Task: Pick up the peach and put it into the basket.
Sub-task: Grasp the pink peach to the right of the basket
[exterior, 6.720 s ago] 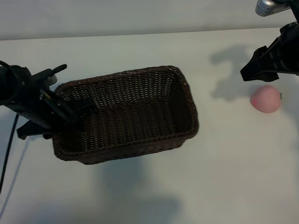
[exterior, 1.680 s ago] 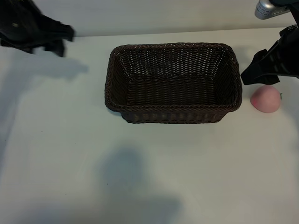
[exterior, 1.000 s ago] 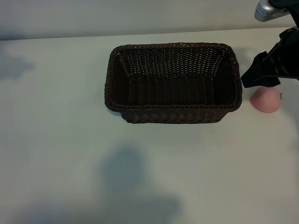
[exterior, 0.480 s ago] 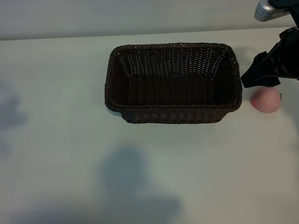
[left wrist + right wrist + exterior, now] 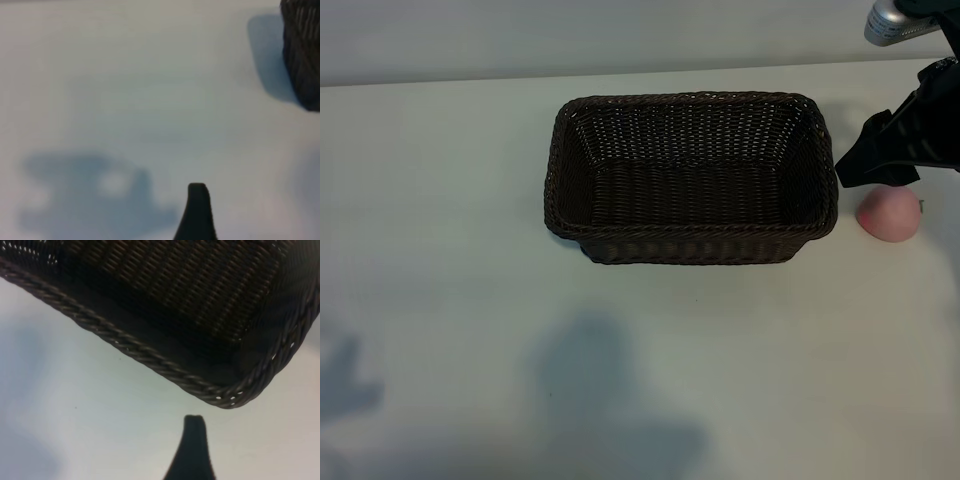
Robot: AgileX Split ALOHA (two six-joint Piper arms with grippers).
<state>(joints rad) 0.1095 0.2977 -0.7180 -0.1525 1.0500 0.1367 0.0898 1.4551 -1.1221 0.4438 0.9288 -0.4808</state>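
The peach [image 5: 888,214], small and pale pink, lies on the white table just right of the basket [image 5: 690,243], a dark-brown wicker box standing empty at the table's middle. My right gripper [image 5: 872,170] hangs open directly behind and above the peach, close to the basket's right end, with nothing in it. Its wrist view shows one black finger [image 5: 194,442] over bare table beside the basket's braided rim [image 5: 150,359]; the peach is hidden there. My left gripper is outside the exterior view. Its wrist view shows one black finger [image 5: 197,210] over bare table, well away from the basket's wall [image 5: 303,55].
The table's back edge [image 5: 620,75] runs along the wall. A shadow [image 5: 345,378] of the left arm falls at the front left. White tabletop stretches left of and in front of the basket.
The left arm's shadow has slid down the table's left side toward the front. The right gripper, peach and basket have not moved.
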